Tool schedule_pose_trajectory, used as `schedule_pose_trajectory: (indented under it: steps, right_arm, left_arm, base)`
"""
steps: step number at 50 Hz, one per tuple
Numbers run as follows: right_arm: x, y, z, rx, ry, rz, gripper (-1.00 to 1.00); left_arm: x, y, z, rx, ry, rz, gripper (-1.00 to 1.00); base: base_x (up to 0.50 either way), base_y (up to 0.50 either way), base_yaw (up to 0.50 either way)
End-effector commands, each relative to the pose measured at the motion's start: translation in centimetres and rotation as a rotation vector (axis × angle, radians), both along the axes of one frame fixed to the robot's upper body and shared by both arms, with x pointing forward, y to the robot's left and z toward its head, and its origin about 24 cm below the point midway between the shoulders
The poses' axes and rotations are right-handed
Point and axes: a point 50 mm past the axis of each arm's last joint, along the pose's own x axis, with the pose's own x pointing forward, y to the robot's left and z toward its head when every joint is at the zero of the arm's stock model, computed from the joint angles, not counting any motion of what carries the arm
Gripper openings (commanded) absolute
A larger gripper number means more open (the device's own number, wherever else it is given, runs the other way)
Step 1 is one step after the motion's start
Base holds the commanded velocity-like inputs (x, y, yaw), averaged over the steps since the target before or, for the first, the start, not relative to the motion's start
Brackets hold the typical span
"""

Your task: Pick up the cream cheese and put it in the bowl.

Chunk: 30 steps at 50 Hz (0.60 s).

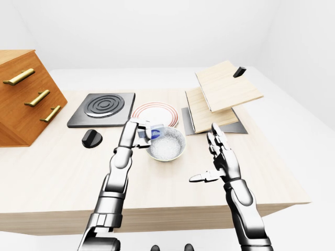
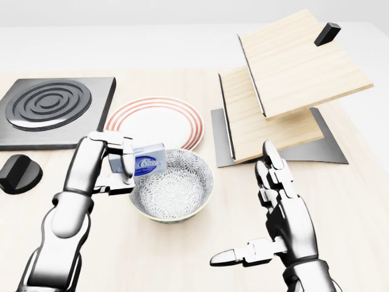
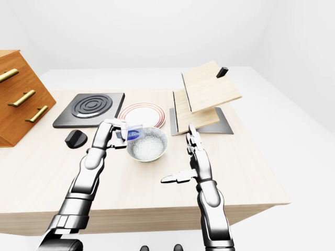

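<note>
Pale wood table (image 2: 182, 267) under white walls carries the scene. At the head view's left, the metallic left hand (image 2: 109, 164) is clenched around the cream cheese (image 2: 146, 163), a small flat blue and white box, held above the left rim of the bowl (image 2: 176, 194). I judge that 1 step is left: letting it go inside. This round bowl has a grey speckled pattern. On the right, the right hand (image 2: 276, 213) hangs released, holding nothing.

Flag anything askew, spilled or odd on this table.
The two wooden boards over the grey mat at the head view's right sit tilted and fanned apart, not flat. Nothing is spilled; the bowl stands upright.
</note>
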Motion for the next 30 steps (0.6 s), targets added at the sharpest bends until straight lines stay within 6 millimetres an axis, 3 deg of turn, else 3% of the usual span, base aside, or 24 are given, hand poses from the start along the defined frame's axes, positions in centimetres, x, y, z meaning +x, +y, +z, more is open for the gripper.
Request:
schedule_pose_trajectory:
  steps: [1,11,30]
  right_arm:
    - [0.0,-0.1,0.1,0.005,-0.003,-0.002,1.0]
    - [0.0,-0.5,0.2,0.013,-0.003,-0.005,1.0]
    - [0.1,-0.3,-0.1,0.014,0.002,-0.004,1.0]
  left_arm:
    - [1.5,-2.3,0.6,0.226,-0.027,-0.006,-1.0]
    - [1.7,-3.4,-0.8,0.281,0.009,-0.007,-1.0]
    - [1.3,-4.8,-0.4,0.345,-0.021,-0.045,-1.0]
  base:
    - [0.0,0.0,0.0]
    - [0.0,0.0,0.0]
    - [0.0,0.0,0.0]
